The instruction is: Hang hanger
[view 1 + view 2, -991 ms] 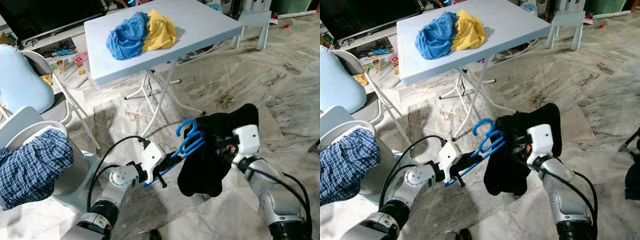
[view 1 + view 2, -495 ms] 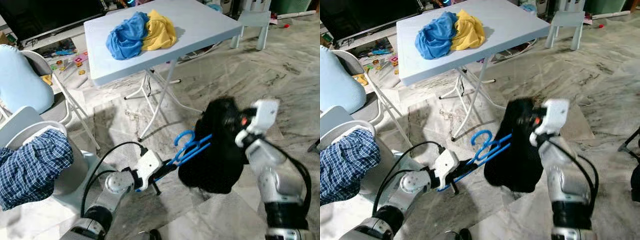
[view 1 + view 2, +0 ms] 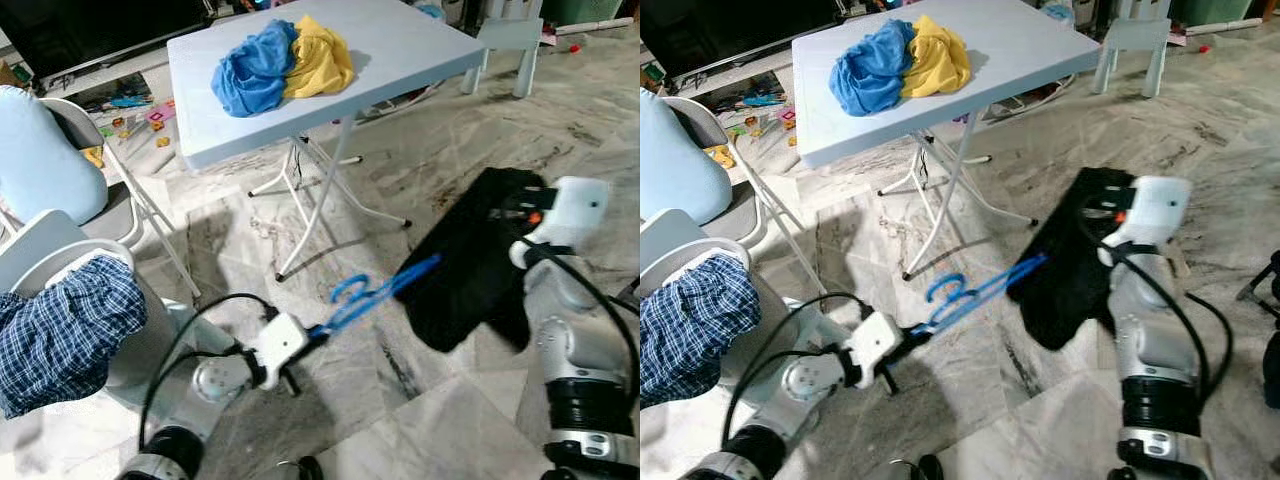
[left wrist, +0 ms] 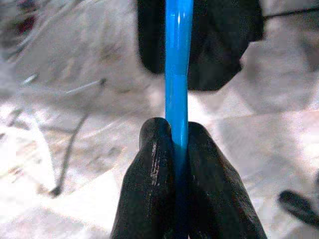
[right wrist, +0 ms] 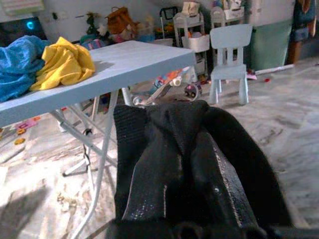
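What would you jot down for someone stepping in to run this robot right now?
Left gripper: jaws shut on the blue hanger, held low above the marble floor.
Right gripper: wrapped in the black garment, held up at the hanger's far end; whether its jaws are shut cannot be seen.
Blue and yellow clothes lie on the folding table.
Done: hanger gripped, one end at the garment.
Left: finish pulling the hanger out of the garment, then hang the hanger. No rail is in sight.

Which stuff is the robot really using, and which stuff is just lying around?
Using:
- blue hanger, pinched in the left gripper
- black garment, held up by the right gripper

Lying around:
- blue cloth and yellow cloth on the folding table
- checked cloth
- small chair
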`<state>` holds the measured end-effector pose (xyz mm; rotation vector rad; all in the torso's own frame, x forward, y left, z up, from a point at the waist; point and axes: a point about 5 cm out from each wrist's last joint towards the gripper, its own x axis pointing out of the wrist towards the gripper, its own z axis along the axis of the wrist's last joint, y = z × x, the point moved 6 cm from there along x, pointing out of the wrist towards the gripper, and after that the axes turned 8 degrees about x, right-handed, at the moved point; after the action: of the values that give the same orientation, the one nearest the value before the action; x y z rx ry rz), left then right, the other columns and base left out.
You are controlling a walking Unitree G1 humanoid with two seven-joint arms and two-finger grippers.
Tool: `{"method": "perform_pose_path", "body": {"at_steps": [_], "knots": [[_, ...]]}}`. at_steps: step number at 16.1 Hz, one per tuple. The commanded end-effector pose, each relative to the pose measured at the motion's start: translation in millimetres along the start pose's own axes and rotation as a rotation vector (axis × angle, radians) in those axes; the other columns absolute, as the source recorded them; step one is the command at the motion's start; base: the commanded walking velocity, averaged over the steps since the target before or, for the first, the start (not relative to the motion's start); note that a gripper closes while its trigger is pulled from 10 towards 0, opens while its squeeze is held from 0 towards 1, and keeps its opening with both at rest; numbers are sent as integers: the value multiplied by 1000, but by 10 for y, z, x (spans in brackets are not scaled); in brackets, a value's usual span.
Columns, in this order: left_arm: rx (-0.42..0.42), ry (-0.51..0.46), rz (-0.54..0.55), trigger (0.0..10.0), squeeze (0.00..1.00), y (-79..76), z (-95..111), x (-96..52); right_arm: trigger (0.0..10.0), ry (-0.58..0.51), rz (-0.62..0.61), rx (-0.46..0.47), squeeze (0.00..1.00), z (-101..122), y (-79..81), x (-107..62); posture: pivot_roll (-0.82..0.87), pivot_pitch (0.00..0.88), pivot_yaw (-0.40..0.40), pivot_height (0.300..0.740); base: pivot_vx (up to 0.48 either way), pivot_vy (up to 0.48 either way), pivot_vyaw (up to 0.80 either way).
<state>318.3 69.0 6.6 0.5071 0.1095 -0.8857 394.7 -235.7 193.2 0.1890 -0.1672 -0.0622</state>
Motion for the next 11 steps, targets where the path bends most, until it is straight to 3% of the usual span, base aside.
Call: {"method": "perform_pose_path", "body": {"at_steps": [1, 3, 4, 5, 6, 7, 8, 10, 11], "knots": [[8, 44, 40, 0, 0, 68, -98, -69, 0, -47, 34, 7, 0, 125, 87, 43, -125, 74, 142, 740, 0, 0, 0], [1, 88, 76, 0, 0, 127, -175, -93, 0, -45, 94, 30, 0, 142, 145, 15, -129, 75, 142, 740, 0, 0, 0], [3, 98, 95, 0, 0, 151, -188, -95, 0, -25, 110, -16, 0, 96, 160, -7, -132, 75, 143, 740, 0, 0, 0], [-3, 89, 85, 0, 0, 141, -168, -77, 0, -10, 83, -32, 0, 37, 98, -19, -133, 74, 144, 740, 0, 0, 0], [-24, 7, 114, 0, 0, 188, -5, -19, 0, 62, -24, -113, 0, -183, -126, -79, -132, 74, 145, 740, 0, 0, 0], [-31, -1, 119, 0, 0, 194, 12, -12, 0, 75, -49, -124, 0, -227, -173, -97, -131, 73, 145, 740, 0, 0, 0], [-87, -15, 194, 0, 0, 264, 36, -8, 0, 105, -119, -144, 0, -353, -296, -179, -128, 72, 146, 740, 0, 0, 0], [-176, -12, 301, 0, 0, 344, 12, -27, 0, 105, -135, -152, 0, -437, -301, -278, -129, 67, 148, 740, 0, 0, 0], [-263, 6, 457, 1647, 0, 462, -47, -86, 0, 91, -93, -167, 0, -513, -183, -404, -129, 65, 147, 740, 0, 0, 0]]}}
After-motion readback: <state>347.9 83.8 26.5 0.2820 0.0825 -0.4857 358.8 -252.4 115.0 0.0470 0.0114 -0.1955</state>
